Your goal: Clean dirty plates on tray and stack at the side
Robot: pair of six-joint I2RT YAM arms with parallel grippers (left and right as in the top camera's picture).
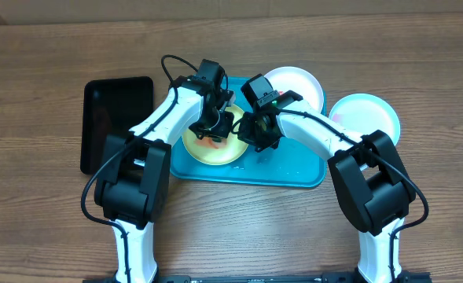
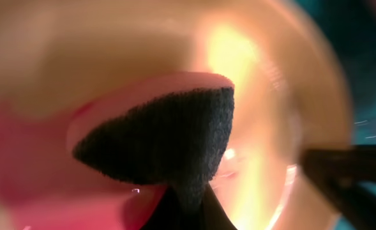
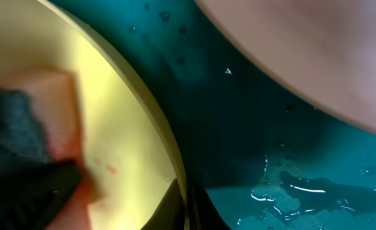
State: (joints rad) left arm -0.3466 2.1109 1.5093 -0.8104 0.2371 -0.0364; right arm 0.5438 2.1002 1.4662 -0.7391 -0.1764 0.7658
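A pale yellow-green plate [image 1: 215, 145] with a red smear lies on the left part of the turquoise tray [image 1: 294, 169]. My left gripper [image 1: 214, 130] hangs over it, shut on a sponge [image 2: 162, 137], whose pink soft side faces the plate [image 2: 264, 83]. My right gripper [image 1: 256, 140] is shut on the plate's right rim [image 3: 168, 153], one finger on each side of it. In the right wrist view the sponge [image 3: 28, 134] sits on the red-stained plate floor. A white plate [image 1: 298, 85] lies at the tray's far right corner. A pale blue plate [image 1: 369, 118] rests on the table to the right.
A black rectangular tray [image 1: 113, 122] lies on the table left of the turquoise tray. Water drops and a wet film [image 3: 302, 185] cover the tray floor beside the held plate. The white plate's edge [image 3: 315, 51] lies close to the right gripper.
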